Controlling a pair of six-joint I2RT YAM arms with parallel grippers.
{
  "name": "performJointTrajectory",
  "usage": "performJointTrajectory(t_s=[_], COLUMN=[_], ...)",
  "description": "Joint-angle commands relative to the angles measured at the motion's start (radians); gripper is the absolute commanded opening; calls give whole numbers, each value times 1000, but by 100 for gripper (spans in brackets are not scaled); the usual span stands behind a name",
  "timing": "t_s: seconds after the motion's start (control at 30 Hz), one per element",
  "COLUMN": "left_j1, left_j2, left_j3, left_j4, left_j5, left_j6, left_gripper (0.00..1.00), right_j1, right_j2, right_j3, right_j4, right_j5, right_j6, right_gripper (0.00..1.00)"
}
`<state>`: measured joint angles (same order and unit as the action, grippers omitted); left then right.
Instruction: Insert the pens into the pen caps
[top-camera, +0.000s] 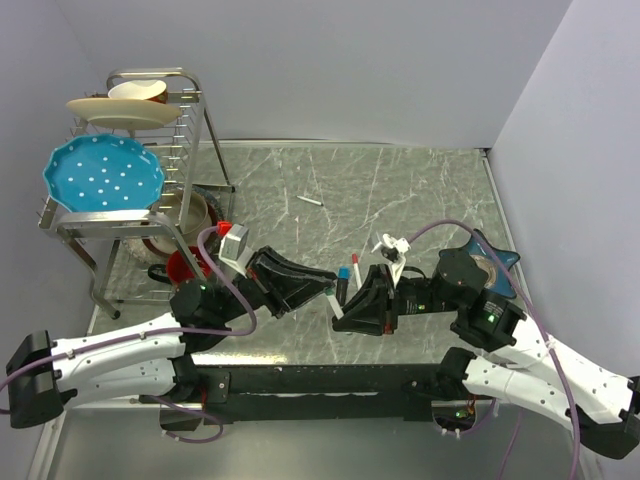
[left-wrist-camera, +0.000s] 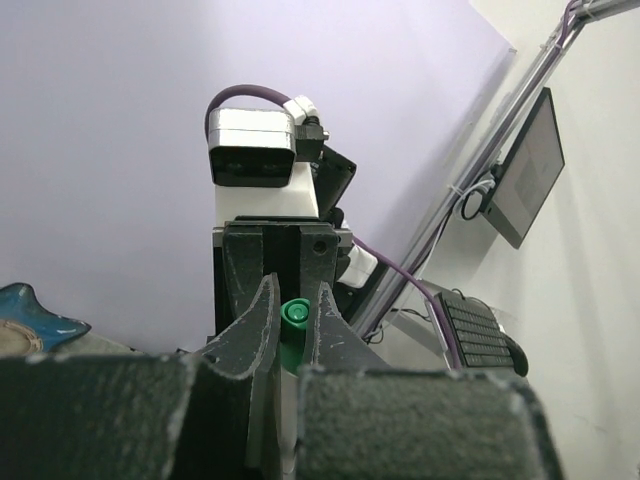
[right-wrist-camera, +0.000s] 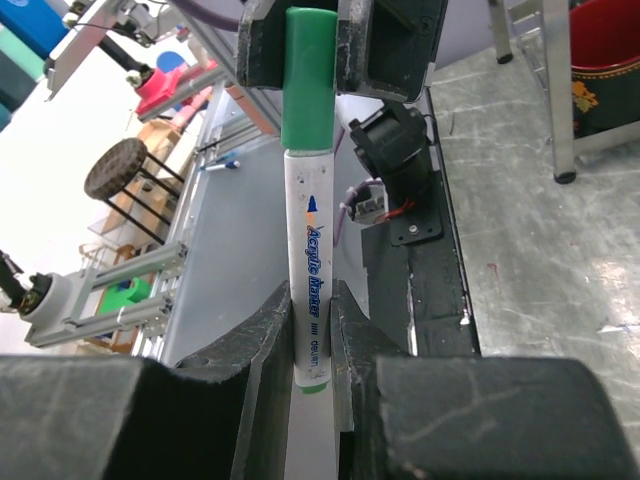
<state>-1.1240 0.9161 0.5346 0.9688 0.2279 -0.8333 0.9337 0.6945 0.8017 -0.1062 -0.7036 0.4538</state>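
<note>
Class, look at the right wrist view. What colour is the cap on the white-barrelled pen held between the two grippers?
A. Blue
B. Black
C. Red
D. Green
D: the cap gripped by the left gripper is plainly green, and it sits on the white pen whose barrel the right gripper clamps.

- The top external view looks steeply down from high over the near edge, far enough back to take in the whole surface (top-camera: 400, 190).
- The left wrist view sits close behind its own jaws, looking up at the right wrist camera (left-wrist-camera: 255, 150).
- The right wrist view faces back the other way; both wrist views share the green-capped pen (right-wrist-camera: 305, 250).
</note>
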Motion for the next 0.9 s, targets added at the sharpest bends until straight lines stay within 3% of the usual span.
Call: performJointTrajectory(t_s=[0.0, 0.33, 0.43, 0.53, 0.73, 0.87], left_j1=[-97, -119, -129, -129, -131, -131], left_j2=[133, 152, 155, 153, 158, 135], left_j3=[-64, -81, -82, -114, -140, -89], left_j4=[-458, -554, -585, -466, -431, -528], left_j5=[237, 249, 258, 338, 356, 292], left_j6=[39, 80, 109, 74, 43, 59], left_gripper=[1, 1, 1, 1, 1, 1], right_j1=[-27, -32, -44, -56, -111, -141], right_j2=[23, 83, 99, 120, 125, 145], right_j3=[191, 350, 370, 378, 340, 347], right_j4=[333, 96, 89, 103, 187, 192], right_j5=[280, 411, 406, 394, 337, 268], right_j6=[-76, -211, -213, -213, -164, -148], right_gripper=[0, 0, 0, 0, 0, 0])
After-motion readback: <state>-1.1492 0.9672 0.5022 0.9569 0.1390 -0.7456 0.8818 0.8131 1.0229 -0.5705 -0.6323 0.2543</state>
